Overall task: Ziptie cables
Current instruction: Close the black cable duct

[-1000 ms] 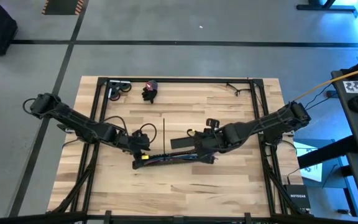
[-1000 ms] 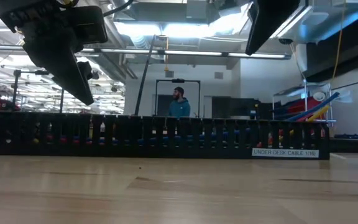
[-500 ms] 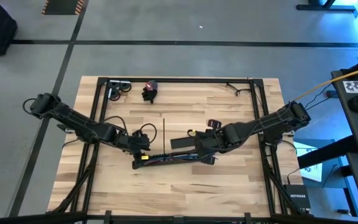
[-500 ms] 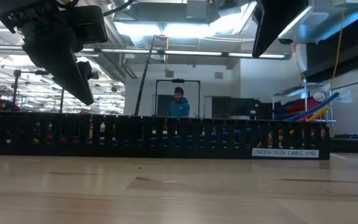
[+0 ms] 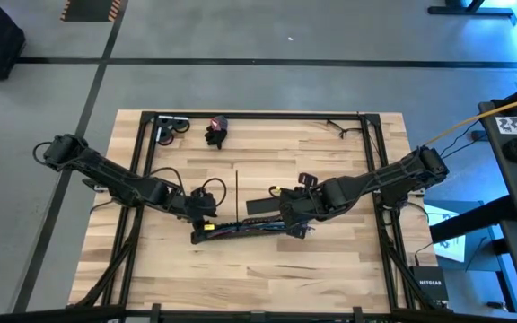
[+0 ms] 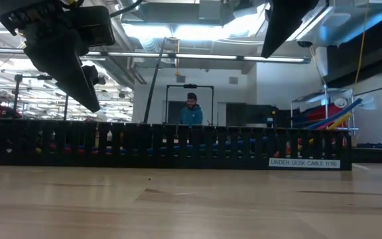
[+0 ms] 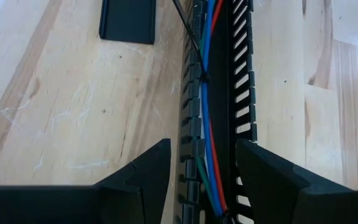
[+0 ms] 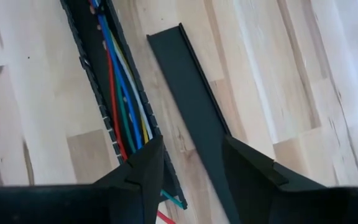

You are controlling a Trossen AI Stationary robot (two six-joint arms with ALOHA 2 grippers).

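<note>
A wooden table (image 5: 267,278) is carrying a black slotted channel (image 5: 249,229) at its middle, with a flat black cover (image 8: 194,109) lying just beside it and a person (image 6: 191,109) standing far behind. The cables (image 7: 210,106), red, blue, green, white and yellow, are lying inside the channel, a thin dark ziptie (image 7: 191,43) crossing them. The left gripper (image 7: 197,165) and right gripper (image 8: 188,162) are hanging partly open and empty over opposite ends of the channel, the right one having shifted slightly along it.

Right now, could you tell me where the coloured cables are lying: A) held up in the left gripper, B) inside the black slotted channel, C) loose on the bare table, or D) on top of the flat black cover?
B: the cables run along inside the black slotted channel, as both wrist views show.
</note>
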